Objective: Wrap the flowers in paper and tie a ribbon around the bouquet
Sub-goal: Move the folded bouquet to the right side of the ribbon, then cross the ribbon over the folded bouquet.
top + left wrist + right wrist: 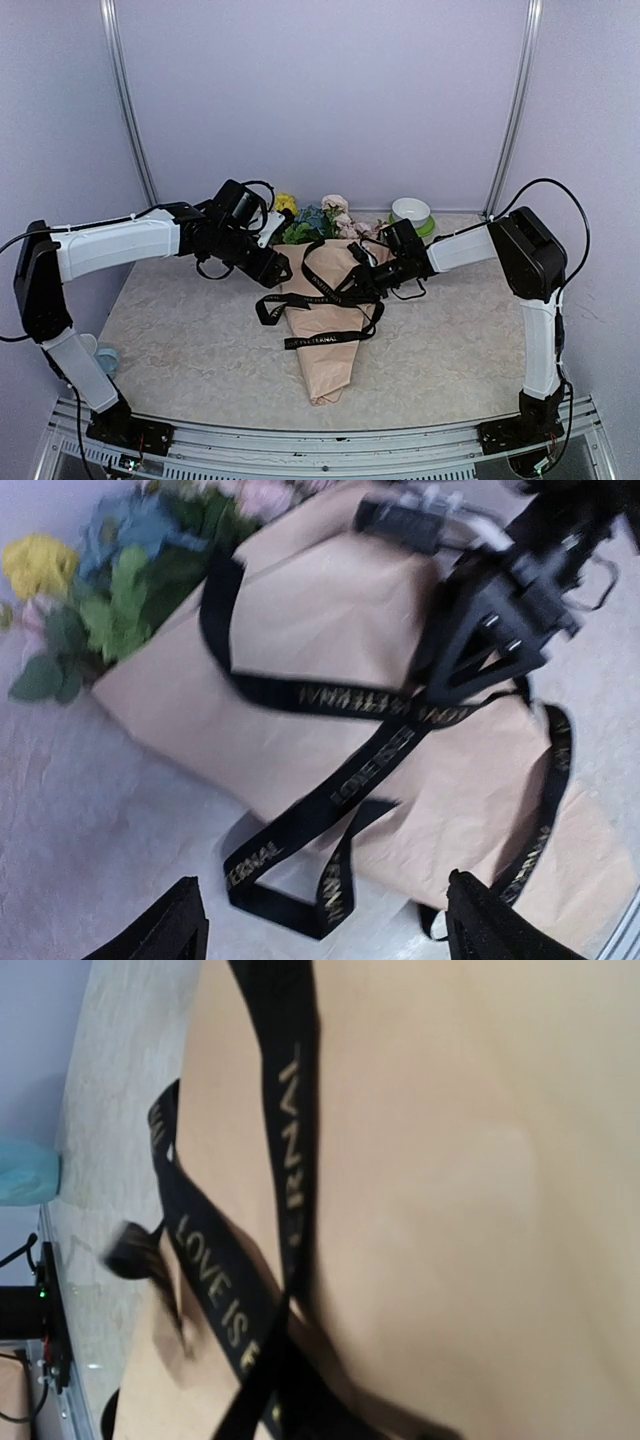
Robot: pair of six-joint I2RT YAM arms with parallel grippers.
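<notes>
Since the bouquet (322, 345) lies flat on the table (180, 340) with its long axis running from the flowers (318, 222) at the far side to the paper tip at the near edge, we read the ribbon (300, 695) as the thing the next move turns on. It runs across that axis rather than along it. Its black bands meet over the middle of the cone, and its loose ends spill off the cone's left flank onto the table. The left gripper (335, 920) hangs just above those loose ends. Its fingers (180, 925) are spread wide with nothing between them, so we call it released. The right gripper (362, 282) sits on the cone's right side, right over the spot where the bands meet. The blurred views do not let us tell whether it pinches the ribbon or only rests there. We judge the left arm to be the nearer one to the free ends, which lie below it and slightly toward the near edge. A downward reach along the cone's left side looks the shortest way to them.
</notes>
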